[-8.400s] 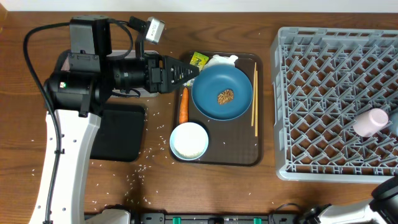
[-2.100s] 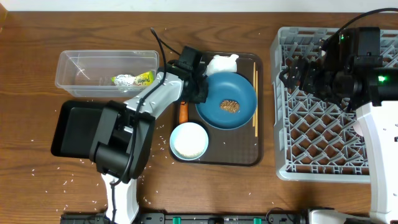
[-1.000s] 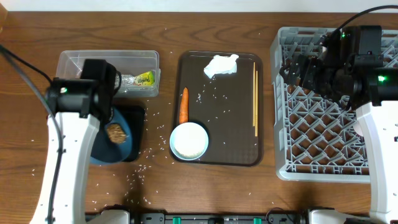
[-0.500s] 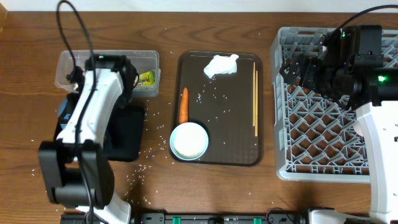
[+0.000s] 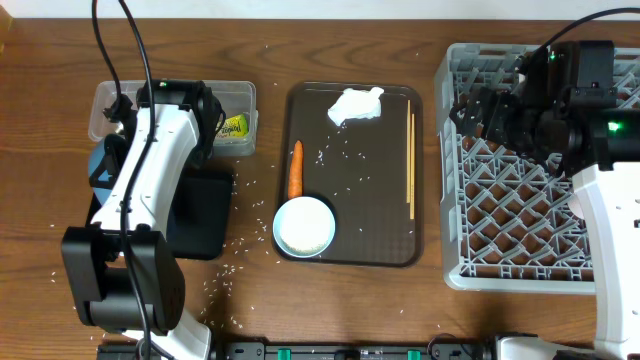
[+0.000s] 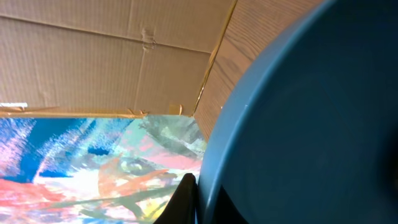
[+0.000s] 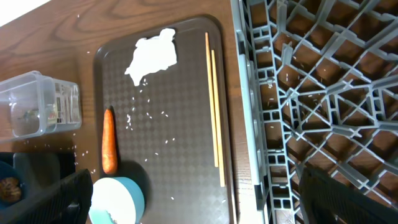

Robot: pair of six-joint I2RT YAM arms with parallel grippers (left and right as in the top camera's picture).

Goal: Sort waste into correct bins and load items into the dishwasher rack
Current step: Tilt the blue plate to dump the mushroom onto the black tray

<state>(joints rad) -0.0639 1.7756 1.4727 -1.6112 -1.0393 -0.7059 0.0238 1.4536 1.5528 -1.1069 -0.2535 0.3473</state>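
Note:
My left gripper (image 6: pixel 200 200) is shut on the rim of the dark-blue plate (image 6: pixel 311 124), which fills the left wrist view. From overhead only a sliver of the plate (image 5: pixel 101 166) shows beside the left arm, above the black tray (image 5: pixel 205 215) and next to the clear tub (image 5: pixel 240 95) holding the green-yellow wrapper (image 5: pixel 232 126). On the brown serving tray (image 5: pixel 350 250) lie the carrot (image 5: pixel 295 170), white bowl (image 5: pixel 304 226), tissue (image 5: pixel 356 104) and chopsticks (image 5: pixel 409 160). My right gripper (image 7: pixel 208 199) stands open and empty at the left edge of the grey rack (image 5: pixel 540 200).
Loose rice is scattered on the wooden table around the black tray and on the serving tray. In the right wrist view a brown morsel (image 7: pixel 9 186) sits on the plate at the far left edge. Cardboard fills the background of the left wrist view.
The plate, lying flat on the brown serving tray earlier, has been tipped up and is now mostly hidden by the left arm. The right arm has risen and moved across.

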